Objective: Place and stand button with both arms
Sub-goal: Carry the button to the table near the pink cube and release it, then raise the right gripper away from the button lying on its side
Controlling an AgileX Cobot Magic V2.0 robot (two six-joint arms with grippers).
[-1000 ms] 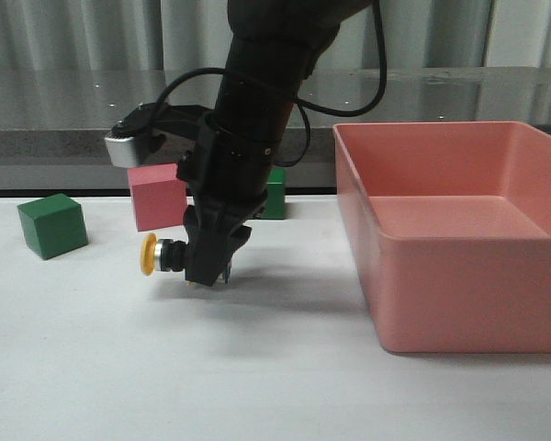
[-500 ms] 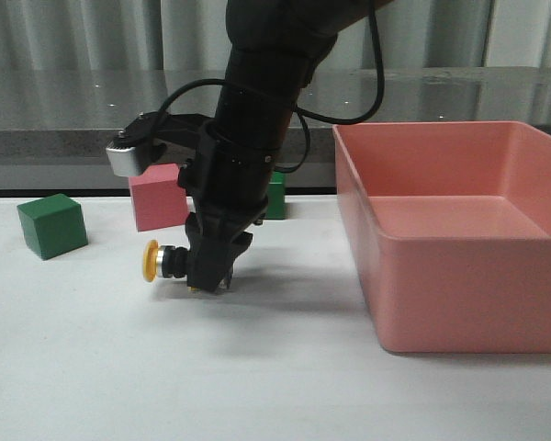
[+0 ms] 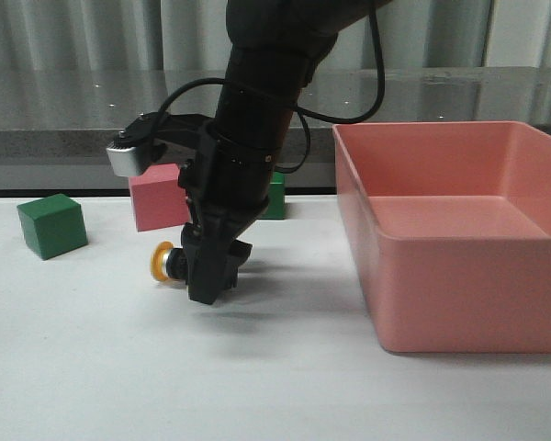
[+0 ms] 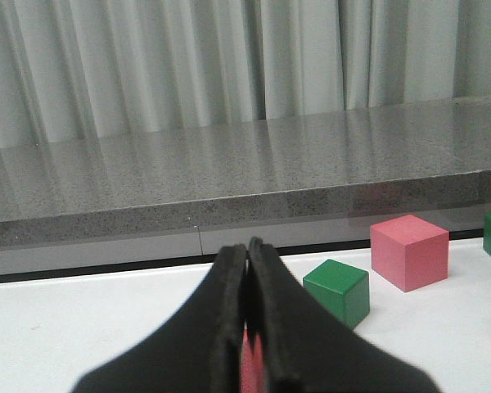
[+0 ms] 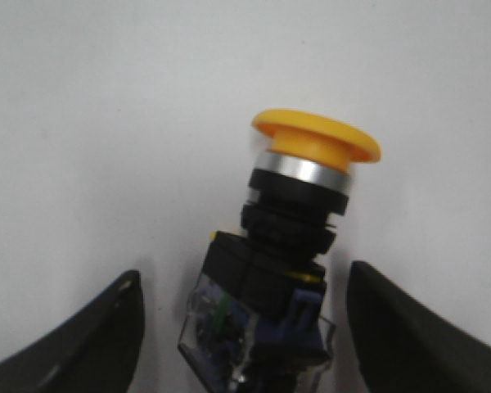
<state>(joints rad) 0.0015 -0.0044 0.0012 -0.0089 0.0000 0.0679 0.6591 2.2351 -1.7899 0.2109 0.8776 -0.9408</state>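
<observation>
Button (image 3: 163, 261) left of centre in the front view, on the white table (image 3: 92, 367), lying tilted with yellow-orange cap toward the left edge of the frame and slightly raised. Partly hidden there behind the black right gripper (image 3: 208, 276), which reaches down close to the table surface at the button's base end. In the right wrist view, button (image 5: 290, 237) centred between the two dark fingers (image 5: 90, 344), cap uppermost, silver collar below it, then black body and clear bluish base block at the bottom edge; fingers spread wide, released, clear gaps on both sides of the base block. Behind the button in the front view, a pink cube (image 3: 156, 197), and at the left edge a green cube (image 3: 52, 225); a second green cube (image 3: 275, 195) mostly hidden behind the arm. Filling the right half, a large pink bin (image 3: 459, 294). In the left wrist view, left gripper (image 4: 247, 270) at bottom centre, fingers pressed together, clenched on nothing visible.
</observation>
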